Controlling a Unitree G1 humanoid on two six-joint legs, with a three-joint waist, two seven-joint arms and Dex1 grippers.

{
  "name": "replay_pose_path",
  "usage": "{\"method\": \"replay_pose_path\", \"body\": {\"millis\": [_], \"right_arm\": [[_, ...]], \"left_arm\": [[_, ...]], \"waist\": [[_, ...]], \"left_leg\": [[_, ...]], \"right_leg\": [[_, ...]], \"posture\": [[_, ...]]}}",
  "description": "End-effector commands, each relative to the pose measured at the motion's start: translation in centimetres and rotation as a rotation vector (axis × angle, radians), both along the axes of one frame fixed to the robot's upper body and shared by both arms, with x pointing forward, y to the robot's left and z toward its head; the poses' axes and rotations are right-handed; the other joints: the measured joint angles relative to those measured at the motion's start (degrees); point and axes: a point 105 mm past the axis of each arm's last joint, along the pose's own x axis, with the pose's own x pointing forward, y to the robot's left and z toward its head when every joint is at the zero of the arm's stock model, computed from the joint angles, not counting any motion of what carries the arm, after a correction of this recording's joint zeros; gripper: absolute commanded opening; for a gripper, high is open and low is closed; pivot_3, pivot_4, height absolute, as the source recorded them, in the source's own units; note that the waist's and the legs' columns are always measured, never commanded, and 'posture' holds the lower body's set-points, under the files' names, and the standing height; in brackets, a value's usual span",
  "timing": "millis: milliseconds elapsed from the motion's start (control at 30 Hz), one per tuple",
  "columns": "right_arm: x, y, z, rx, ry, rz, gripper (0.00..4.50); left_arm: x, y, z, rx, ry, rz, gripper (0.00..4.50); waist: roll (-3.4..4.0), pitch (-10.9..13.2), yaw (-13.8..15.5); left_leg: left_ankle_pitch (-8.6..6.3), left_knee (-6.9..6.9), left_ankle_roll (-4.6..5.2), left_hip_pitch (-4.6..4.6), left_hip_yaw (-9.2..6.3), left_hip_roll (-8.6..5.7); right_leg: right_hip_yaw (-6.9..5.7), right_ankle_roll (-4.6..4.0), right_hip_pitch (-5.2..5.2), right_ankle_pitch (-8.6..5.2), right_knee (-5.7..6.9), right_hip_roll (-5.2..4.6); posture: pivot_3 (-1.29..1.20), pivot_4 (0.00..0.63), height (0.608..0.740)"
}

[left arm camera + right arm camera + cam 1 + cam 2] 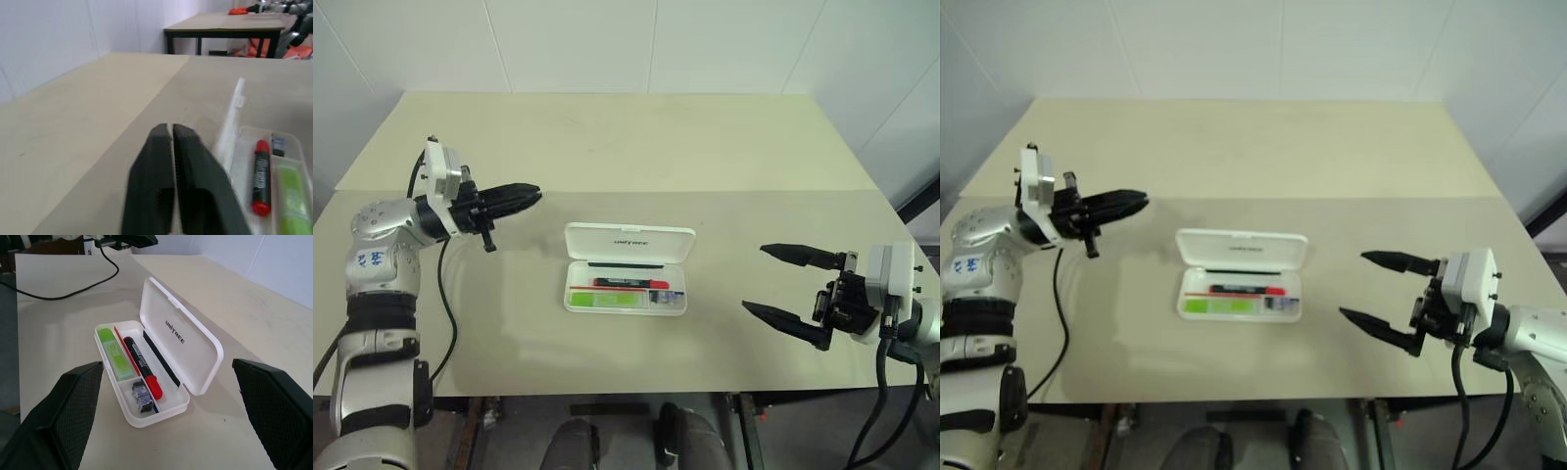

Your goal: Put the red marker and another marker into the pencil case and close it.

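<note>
The white pencil case (628, 239) lies open in the middle of the table, its lid (183, 340) tilted back. Inside it the red marker (628, 282) lies lengthwise beside the lime-green box (604, 300); the right wrist view shows both, the red marker (142, 364) next to the green box (115, 355). My left gripper (533, 194) hovers to the left of the case, shut with nothing in it, pointing towards the case. My right gripper (754, 277) stands open to the right of the case, apart from it, its fingers empty.
A small grey-blue clip-like object (143, 395) sits in the end compartment of the case. The beige table (636, 147) stretches far behind the case. The front edge (607, 394) runs close below it. A black cable (448, 294) hangs from my left arm.
</note>
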Motion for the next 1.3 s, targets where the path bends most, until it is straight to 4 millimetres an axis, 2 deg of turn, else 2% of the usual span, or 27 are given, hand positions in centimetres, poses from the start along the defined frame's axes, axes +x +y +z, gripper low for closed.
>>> {"method": "replay_pose_path", "body": {"millis": [33, 133, 333, 467, 567, 700, 800, 933, 1300], "right_arm": [[-0.3, 0.2, 0.8, -0.015, -0.038, 0.003, 4.5], [-0.3, 0.2, 0.8, -0.013, -0.039, -0.003, 4.5], [-0.5, 0.1, 0.6, -0.016, -0.035, -0.023, 4.5], [-1.1, -0.3, 0.0, -0.035, -0.013, -0.042, 4.5], [-1.5, -0.8, -0.4, -0.056, 0.004, -0.042, 4.5], [-2.1, -2.9, -0.5, -0.039, 0.016, -0.099, 4.5], [-3.0, -3.7, -1.0, -0.056, 0.044, -0.101, 4.5], [-3.2, -3.8, 0.0, 0.021, 0.013, -0.128, 4.5], [-5.2, -2.6, -0.3, 0.138, 0.029, -0.063, 4.5]], "left_arm": [[0.9, -0.6, 0.3, 0.012, -0.021, -0.032, 0.02], [1.4, -1.3, -0.5, 0.037, 0.014, -0.072, 0.02], [3.4, -2.5, -3.0, 0.13, 0.181, -0.01, 0.02], [3.7, -3.8, -4.4, 0.17, 0.28, -0.05, 0.02], [3.7, -4.4, -4.3, 0.142, 0.319, -0.085, 0.02], [3.3, -5.8, -3.6, 0.091, 0.329, -0.177, 0.02], [3.0, -6.4, -3.4, 0.072, 0.341, -0.222, 0.02], [2.5, -7.1, -3.2, 0.059, 0.352, -0.29, 0.02], [1.0, -8.2, -4.4, 0.119, 0.4, -0.418, 0.02]], "waist": [[0.0, 0.0, -0.03], [-0.01, 0.0, -0.09], [-0.03, 0.01, -0.15], [-0.05, 0.01, 0.02], [-0.1, 0.03, -0.08], [-0.14, 0.04, -0.1], [-0.15, 0.04, -0.1], [-0.17, 0.05, -0.21], [-0.17, 0.05, -0.14]], "left_leg": [[0.0, 0.0, 0.0, -0.02, 0.0, -0.01], [-0.01, 0.0, 0.02, -0.04, 0.03, -0.02], [-0.04, -0.02, 0.08, -0.06, 0.09, -0.01], [-0.05, -0.01, 0.1, -0.08, 0.09, -0.02], [-0.07, -0.01, 0.12, -0.09, 0.09, -0.03], [-0.08, -0.01, 0.15, -0.1, 0.13, -0.03], [-0.08, -0.02, 0.15, -0.07, 0.13, -0.02], [-0.08, -0.01, 0.15, -0.04, 0.17, -0.03], [-0.09, 0.0, 0.17, -0.05, 0.16, -0.06]], "right_leg": [[0.0, 0.01, 0.0, 0.01, -0.01, 0.0], [0.01, 0.02, 0.0, 0.01, -0.04, 0.0], [0.0, 0.04, -0.01, 0.02, -0.12, 0.01], [0.0, 0.08, -0.01, 0.05, -0.14, 0.0], [0.0, 0.09, -0.01, 0.05, -0.17, 0.0], [0.01, 0.13, -0.01, 0.07, -0.19, -0.01], [0.01, 0.12, -0.01, 0.07, -0.19, 0.0], [0.05, 0.15, -0.01, 0.08, -0.18, -0.03], [0.09, 0.19, -0.01, 0.11, -0.17, -0.08]], "posture": [[0.0, 0.15, 0.74], [0.0, 0.15, 0.74], [0.0, 0.15, 0.74], [0.0, 0.15, 0.74], [0.0, 0.15, 0.74], [0.0, 0.15, 0.74], [0.0, 0.15, 0.74], [0.0, 0.15, 0.74], [0.0, 0.15, 0.74]]}}
